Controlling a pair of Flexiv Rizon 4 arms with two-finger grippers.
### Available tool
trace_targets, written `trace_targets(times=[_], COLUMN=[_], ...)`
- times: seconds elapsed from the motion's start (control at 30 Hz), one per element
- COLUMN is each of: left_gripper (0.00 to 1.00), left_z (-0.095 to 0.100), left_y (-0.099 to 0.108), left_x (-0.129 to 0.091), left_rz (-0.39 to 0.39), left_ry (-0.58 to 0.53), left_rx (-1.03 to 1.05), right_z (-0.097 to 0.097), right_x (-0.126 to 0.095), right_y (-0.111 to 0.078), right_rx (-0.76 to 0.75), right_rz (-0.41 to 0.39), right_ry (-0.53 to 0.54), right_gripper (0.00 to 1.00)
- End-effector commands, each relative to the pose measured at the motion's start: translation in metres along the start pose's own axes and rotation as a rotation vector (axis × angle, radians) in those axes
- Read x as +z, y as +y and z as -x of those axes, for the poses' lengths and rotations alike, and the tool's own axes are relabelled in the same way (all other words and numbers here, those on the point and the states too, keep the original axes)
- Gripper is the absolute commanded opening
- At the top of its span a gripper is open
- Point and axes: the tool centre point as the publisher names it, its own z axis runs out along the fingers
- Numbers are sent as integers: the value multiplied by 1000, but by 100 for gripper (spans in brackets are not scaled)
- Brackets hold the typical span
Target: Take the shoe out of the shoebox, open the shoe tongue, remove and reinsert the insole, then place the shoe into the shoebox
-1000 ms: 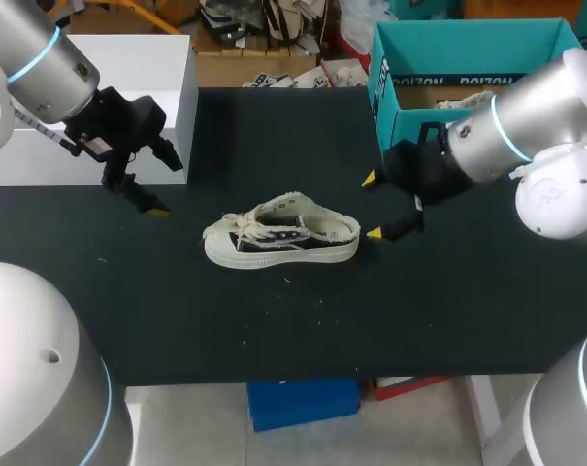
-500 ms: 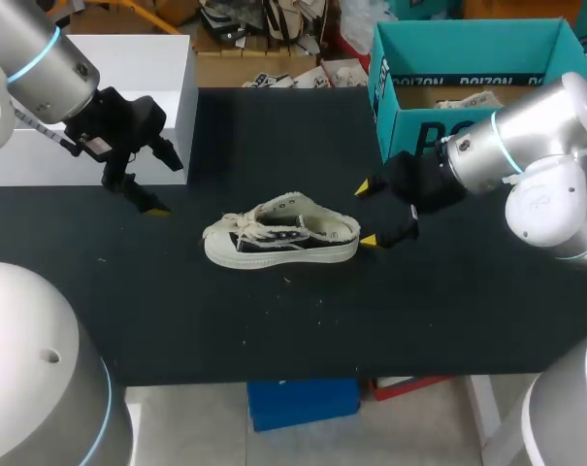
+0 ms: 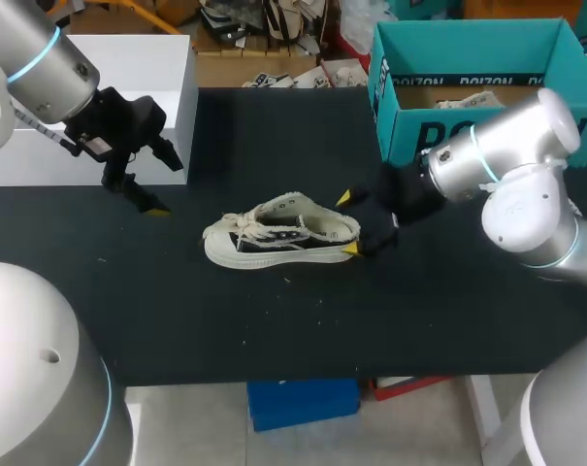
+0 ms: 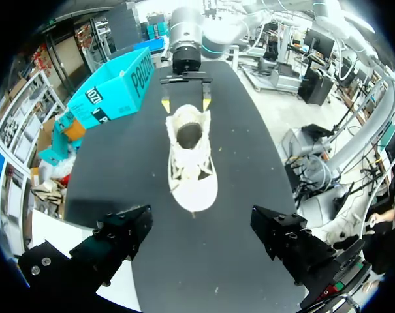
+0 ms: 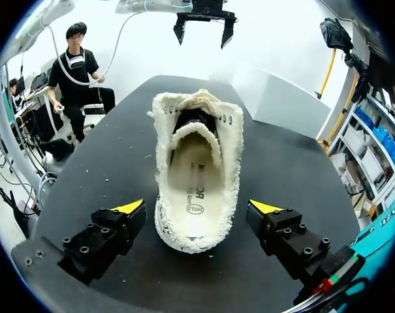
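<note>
A cream and black canvas shoe (image 3: 278, 233) stands upright mid-table, toe to the left, laces loose. My right gripper (image 3: 347, 224) is open at the heel, one yellow tip on each side, neither touching. In the right wrist view the shoe's heel (image 5: 197, 228) lies between the open right gripper (image 5: 198, 207), and the pale insole (image 5: 196, 171) shows inside. My left gripper (image 3: 169, 189) hangs open to the left of the toe, apart from it. From the left wrist view the shoe (image 4: 190, 156) lies ahead of the left gripper (image 4: 200, 218). The teal shoebox (image 3: 468, 37) stands open at the back right.
A white block (image 3: 128, 58) sits at the table's back left, behind my left arm. The shoebox (image 4: 112, 91) stands close behind my right arm. Bare black tabletop (image 3: 274, 320) stretches in front of the shoe to the near edge.
My right gripper has moved left from beside the shoebox until its open fingers flank the shoe's heel. The left arm and the shoe have stayed put.
</note>
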Motion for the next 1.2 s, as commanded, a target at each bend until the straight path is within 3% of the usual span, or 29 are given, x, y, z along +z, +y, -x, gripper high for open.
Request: trace_targets(times=[0.03,1.2], left_gripper=[100,100], left_z=[0,0], left_y=[1,1], left_x=[1,1], left_rz=[-1,-1], left_ry=[-3,-3], left_rx=[2,2], right_z=[-7,2], right_x=[11,32], right_y=[-2,-9], right_rx=[8,26], right_rz=[14,55], right_ry=[-10,8], right_gripper=[100,100])
